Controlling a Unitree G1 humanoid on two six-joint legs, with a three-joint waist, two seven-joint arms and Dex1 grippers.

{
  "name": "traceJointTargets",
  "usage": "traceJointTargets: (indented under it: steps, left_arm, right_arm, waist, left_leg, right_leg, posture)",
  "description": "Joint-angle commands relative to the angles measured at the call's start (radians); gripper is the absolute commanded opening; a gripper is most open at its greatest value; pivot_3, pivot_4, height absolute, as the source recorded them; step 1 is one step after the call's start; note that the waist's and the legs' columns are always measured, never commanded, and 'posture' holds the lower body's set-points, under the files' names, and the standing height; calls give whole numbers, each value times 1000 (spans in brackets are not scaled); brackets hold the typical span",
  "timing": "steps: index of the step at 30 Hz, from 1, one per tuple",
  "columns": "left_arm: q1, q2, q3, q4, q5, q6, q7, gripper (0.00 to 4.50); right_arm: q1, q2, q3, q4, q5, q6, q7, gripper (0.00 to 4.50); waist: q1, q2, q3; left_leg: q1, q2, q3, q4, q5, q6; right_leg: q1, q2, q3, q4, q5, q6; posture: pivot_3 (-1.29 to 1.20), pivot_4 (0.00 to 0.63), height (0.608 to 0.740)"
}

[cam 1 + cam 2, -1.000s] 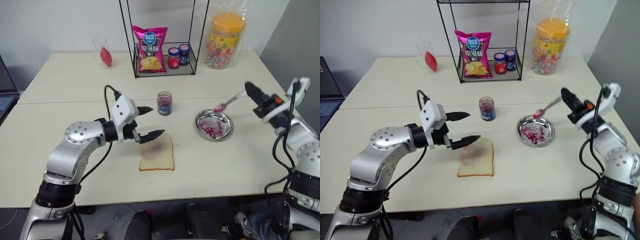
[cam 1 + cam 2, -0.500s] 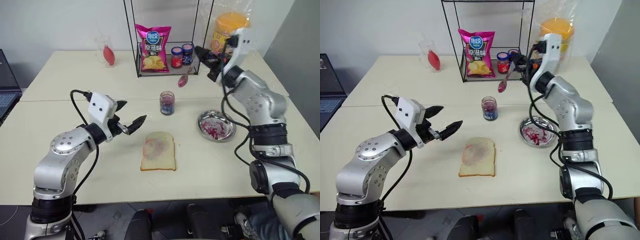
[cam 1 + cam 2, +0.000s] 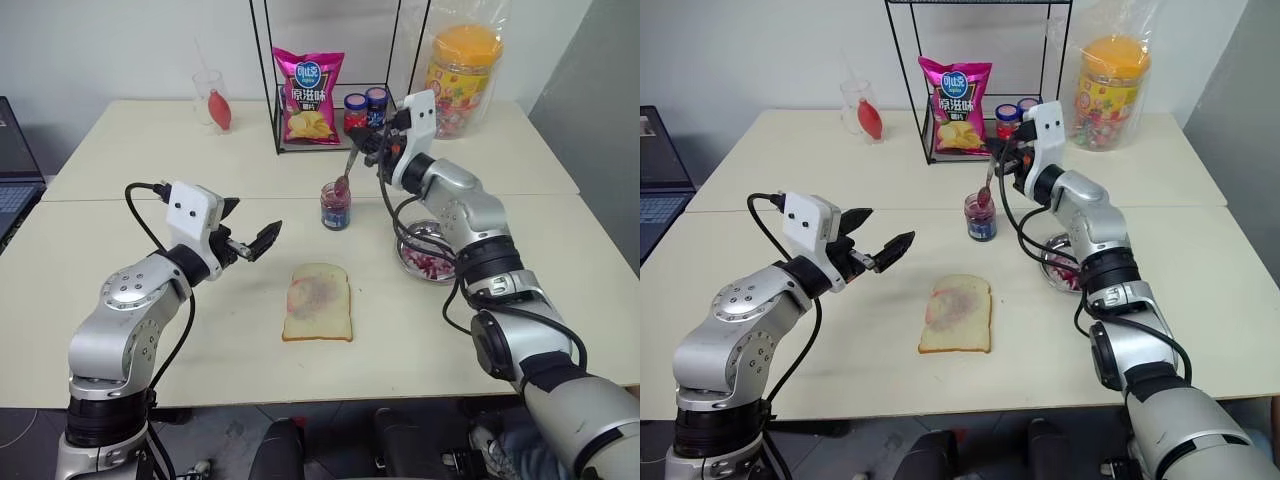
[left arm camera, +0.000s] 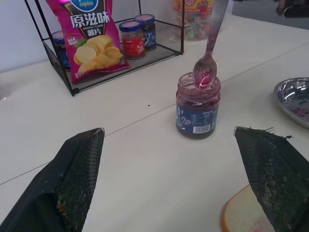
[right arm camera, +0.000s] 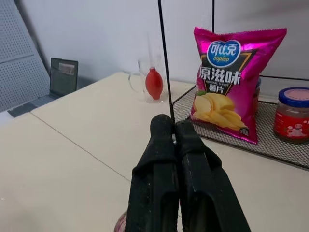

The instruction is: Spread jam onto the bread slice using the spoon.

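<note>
Since a second ago the right pincer (image 3: 368,152) has been swinging in from beside the round metal dish (image 3: 408,252) towards the rack, and it is now holding the spoon (image 3: 347,172) with its bowl hanging just over the mouth of the open glass jar (image 3: 333,206); its fingers (image 5: 166,159) are pressed together on the spoon's thin handle. In the left wrist view the spoon bowl is sitting right at the jar's rim, glossy with purple-red jam (image 4: 203,77), and the jar is wearing a dark blue label with a white barcode patch whose print is too small to read. The left pincer (image 3: 250,232) is hovering wide apart and empty above the surface (image 3: 120,240), having drawn back to the left, well away from the bread slice (image 3: 318,315) it was high above earlier. The bread slice is lying flat on the surface in front of the jar, a pinkish smear in its centre, unmoved. Behind, in the black wire rack (image 3: 330,140), a pink crisp bag (image 3: 307,95) is showing "copico" in a blue oval above Chinese characters, beside two small jars with red and blue labels (image 3: 362,108). A large yellow-lidded tub (image 3: 458,78) is standing to the right.
</note>
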Motion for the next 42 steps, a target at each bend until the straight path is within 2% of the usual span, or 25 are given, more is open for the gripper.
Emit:
traceJointTargets:
  steps: [1,8,23,32,42]
  left_arm:
    - [-24,6,-7,-7,6,-14,0,4500]
    - [-32,7,-19,0,10,-20,-2,4500]
    - [-32,7,-37,12,25,-36,-9,4500]
    - [-47,3,-48,32,27,-42,-23,4500]
    - [-61,1,-46,58,30,-54,-25,4500]
  right_arm:
    - [-49,21,23,59,-78,-136,17,17]
    - [-48,58,40,133,-145,-217,27,17]
    - [-92,101,-155,117,12,110,-11,17]
    - [-120,86,-229,89,57,169,-46,17]
    - [-117,81,-241,69,65,181,-64,17]
  waist:
    - [0,0,0]
    - [-1,0,0]
    - [-1,0,0]
    - [-3,0,0]
    - [-3,0,0]
  left_leg:
    - [0,0,0,0,0,0]
    - [0,0,0,0,0,0]
    - [0,0,0,0,0,0]
    - [0,0,0,0,0,0]
    - [0,0,0,0,0,0]
  right_leg:
    - [0,0,0,0,0,0]
    - [0,0,0,0,0,0]
    - [0,0,0,0,0,-1]
    - [0,0,0,0,0,-1]
    - [0,0,0,0,0,-1]
  posture:
    - [0,150,740]
    - [0,150,740]
    - [0,150,740]
    - [0,150,740]
    - [0,150,740]
